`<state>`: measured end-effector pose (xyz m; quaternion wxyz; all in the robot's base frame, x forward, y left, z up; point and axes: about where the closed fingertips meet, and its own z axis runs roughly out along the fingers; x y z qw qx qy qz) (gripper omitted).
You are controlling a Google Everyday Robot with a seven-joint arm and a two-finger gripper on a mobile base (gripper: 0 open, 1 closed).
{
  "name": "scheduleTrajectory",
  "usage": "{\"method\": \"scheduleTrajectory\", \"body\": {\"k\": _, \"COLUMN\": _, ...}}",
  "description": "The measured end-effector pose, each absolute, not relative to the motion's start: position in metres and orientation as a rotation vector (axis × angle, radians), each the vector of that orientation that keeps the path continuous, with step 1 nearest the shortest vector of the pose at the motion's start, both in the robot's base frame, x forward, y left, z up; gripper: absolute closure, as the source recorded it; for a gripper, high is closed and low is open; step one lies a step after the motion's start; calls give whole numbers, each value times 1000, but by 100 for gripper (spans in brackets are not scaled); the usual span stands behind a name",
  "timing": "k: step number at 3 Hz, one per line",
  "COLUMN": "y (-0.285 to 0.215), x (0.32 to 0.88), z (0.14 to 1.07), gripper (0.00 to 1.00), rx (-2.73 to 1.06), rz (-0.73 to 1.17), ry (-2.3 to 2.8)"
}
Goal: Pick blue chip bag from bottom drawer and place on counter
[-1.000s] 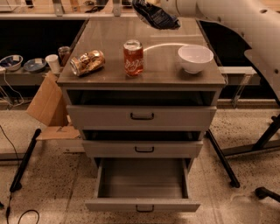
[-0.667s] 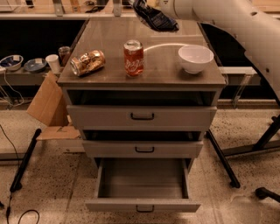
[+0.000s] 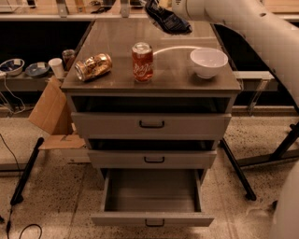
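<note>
The blue chip bag (image 3: 167,19) is dark navy and crinkly, and it hangs tilted over the far end of the counter (image 3: 117,44). My gripper (image 3: 158,6) is at the top edge of the view, at the end of the white arm (image 3: 233,18) that reaches in from the right. It is shut on the bag's upper end. The bottom drawer (image 3: 152,218) is pulled wide open, and its tray shows nothing inside. The two drawers above it are slightly ajar.
On the counter stand an upright red soda can (image 3: 142,61), a gold can (image 3: 93,66) on its side at the left, and a white bowl (image 3: 208,61) at the right. A cardboard box (image 3: 50,112) leans left of the cabinet. Dark stand legs (image 3: 237,169) cross the floor on both sides.
The bag and gripper have shifted slightly down and right over the back of the counter. The cans, bowl and drawers have not moved.
</note>
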<state>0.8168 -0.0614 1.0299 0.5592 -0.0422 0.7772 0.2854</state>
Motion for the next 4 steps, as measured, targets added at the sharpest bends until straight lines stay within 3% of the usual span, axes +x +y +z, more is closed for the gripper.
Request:
{"method": "scheduleTrajectory", "body": {"k": 3, "y": -35, "x": 842, "z": 997, "gripper": 100, "rx": -123, "rz": 780, "ry": 1850}}
{"method": "scheduleTrajectory", "body": {"k": 4, "y": -33, "x": 844, "z": 992, "gripper": 73, "rx": -124, "rz": 788, "ry": 1867}}
